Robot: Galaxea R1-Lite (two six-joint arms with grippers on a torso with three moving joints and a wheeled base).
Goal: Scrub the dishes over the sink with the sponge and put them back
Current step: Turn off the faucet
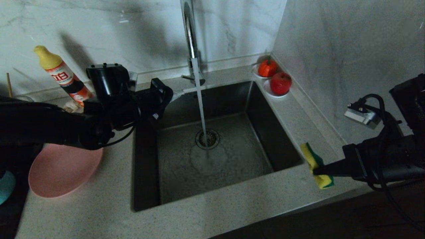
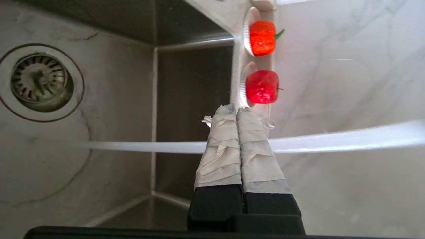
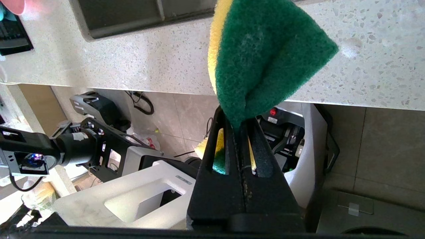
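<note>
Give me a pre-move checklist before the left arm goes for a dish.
1. Yellow foam sponge with green scouring face gripped: ok, right gripper pinches it over the speckled counter edge.
2. Left gripper free: ok, taped fingers shut on nothing, beside the water stream.
3. Water running from the chrome faucet: ok.
4. Square stainless-steel sink free of dishes: ok.
5. Shallow pink plate reachable: ok, on the counter, partly under the left arm.
6. Teal-blue bowl: cannot tell, only an edge shows.

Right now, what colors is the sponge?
The sponge is yellow foam with a dark green scrubby face, clearest in the right wrist view.
</note>
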